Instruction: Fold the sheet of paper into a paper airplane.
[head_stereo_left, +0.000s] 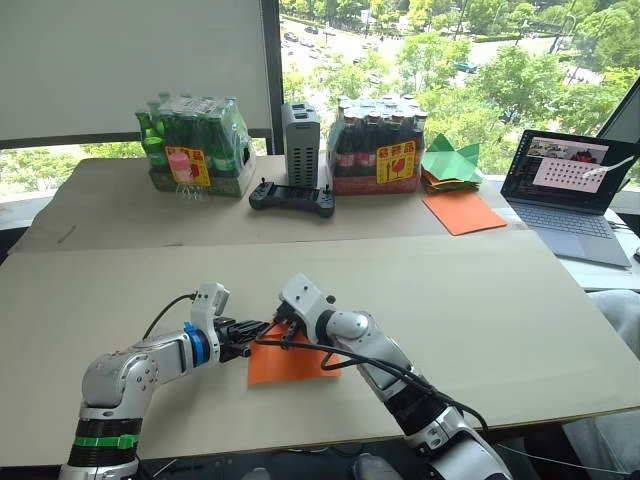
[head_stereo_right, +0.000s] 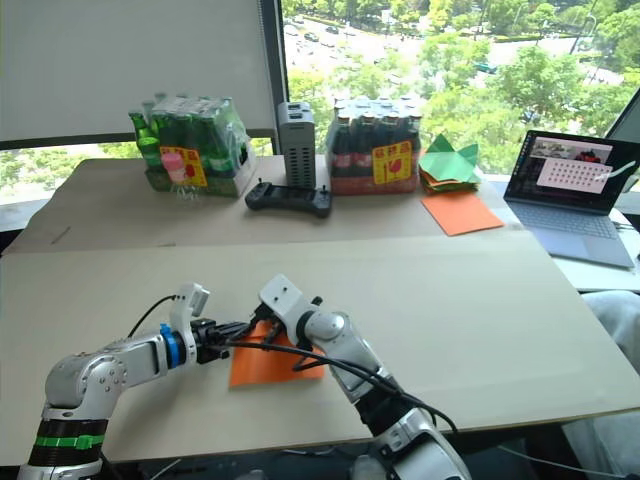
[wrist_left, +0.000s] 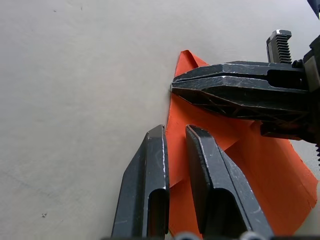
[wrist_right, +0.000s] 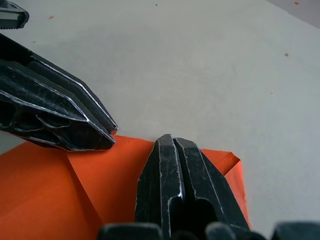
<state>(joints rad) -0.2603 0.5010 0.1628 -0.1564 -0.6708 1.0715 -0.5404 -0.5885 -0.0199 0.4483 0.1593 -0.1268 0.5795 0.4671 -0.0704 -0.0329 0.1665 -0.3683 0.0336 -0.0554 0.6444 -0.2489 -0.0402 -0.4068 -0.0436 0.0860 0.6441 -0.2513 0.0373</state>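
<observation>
Right pincer (wrist_right: 172, 142) tips together on creased sheet of paper (wrist_right: 45, 190).

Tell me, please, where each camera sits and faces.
Left eye view: on the head, facing forward and down over the table; both arms show.
Right eye view: beside it, same scene.
Left wrist view: left wrist, along the left hand onto the sheet of paper.
Right wrist view: right wrist, along the right hand onto that sheet; each shows the other hand.
</observation>
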